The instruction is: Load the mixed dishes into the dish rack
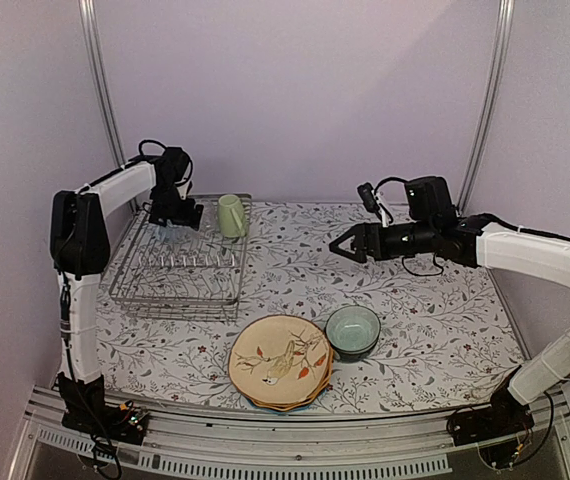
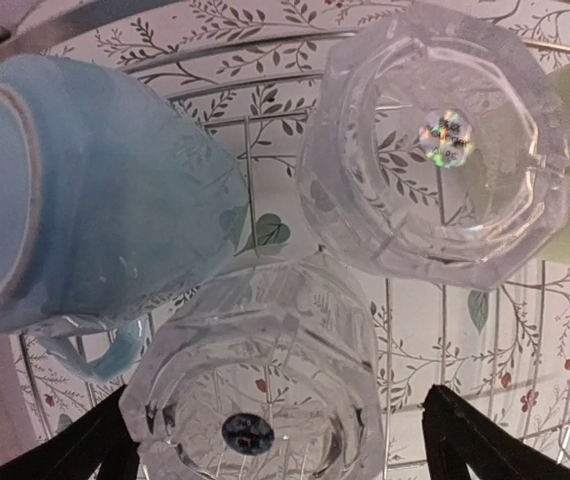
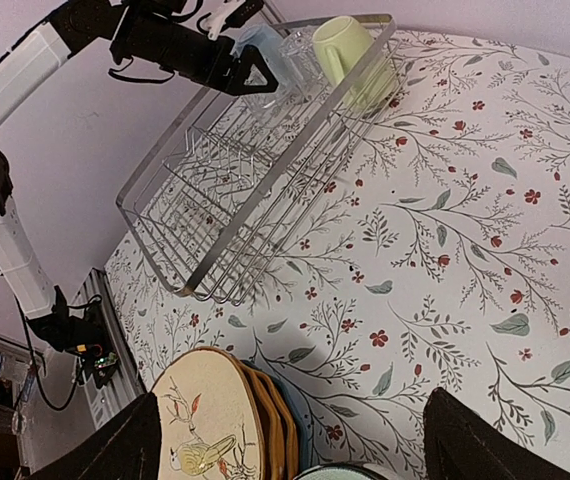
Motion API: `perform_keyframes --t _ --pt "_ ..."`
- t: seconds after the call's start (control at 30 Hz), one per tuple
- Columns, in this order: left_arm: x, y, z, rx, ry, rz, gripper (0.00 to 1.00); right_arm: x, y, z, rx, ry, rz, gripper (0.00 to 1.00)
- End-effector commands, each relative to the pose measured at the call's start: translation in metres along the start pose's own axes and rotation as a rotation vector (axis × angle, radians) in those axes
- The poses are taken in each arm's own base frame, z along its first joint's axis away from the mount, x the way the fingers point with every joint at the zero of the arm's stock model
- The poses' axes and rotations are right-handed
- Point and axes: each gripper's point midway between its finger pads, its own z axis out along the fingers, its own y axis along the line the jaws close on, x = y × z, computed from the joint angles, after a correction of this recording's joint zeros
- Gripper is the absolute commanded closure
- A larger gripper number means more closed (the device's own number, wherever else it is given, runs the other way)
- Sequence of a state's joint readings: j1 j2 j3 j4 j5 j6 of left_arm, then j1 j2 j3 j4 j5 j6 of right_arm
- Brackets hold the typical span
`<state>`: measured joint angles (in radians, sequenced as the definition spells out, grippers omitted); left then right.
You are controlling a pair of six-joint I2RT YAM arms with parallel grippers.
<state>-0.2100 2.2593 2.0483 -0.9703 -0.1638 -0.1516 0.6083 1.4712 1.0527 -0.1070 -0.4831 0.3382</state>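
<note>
The dish rack [image 1: 180,272] stands at the far left of the table. At its far end sit a pale yellow-green mug [image 1: 231,215], an upturned light blue mug [image 2: 95,190] and two upturned clear glasses [image 2: 435,140] [image 2: 260,390]. My left gripper [image 2: 280,440] is open astride the nearer glass, with a gap showing at the right finger [image 2: 465,440]. A stack of scalloped plates [image 1: 280,362], the bird-patterned one on top, lies at the front with teal bowls [image 1: 353,330] beside it. My right gripper [image 1: 343,245] hangs open and holds nothing above the table's middle, above and behind the bowls.
The rack's near rows of tines [image 3: 215,200] hold nothing. A floral cloth [image 1: 415,300] covers the table. Metal frame posts [image 1: 100,90] rise behind the rack and at the back right. The left arm [image 3: 25,70] reaches over the rack's far corner.
</note>
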Motion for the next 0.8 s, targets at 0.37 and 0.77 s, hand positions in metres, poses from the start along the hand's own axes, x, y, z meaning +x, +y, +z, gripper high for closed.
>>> perform_keyframes --t 0.37,0.77 --pt "-0.018 -0.018 -0.147 0.147 -0.349 -0.017 0.0 0.037 -0.016 -0.007 0.179 0.113 -0.046 0.11" --pt "0.084 -0.108 -0.232 0.534 -0.568 0.039 0.03 0.1 0.031 0.024 0.096 0.386 -0.229 0.25"
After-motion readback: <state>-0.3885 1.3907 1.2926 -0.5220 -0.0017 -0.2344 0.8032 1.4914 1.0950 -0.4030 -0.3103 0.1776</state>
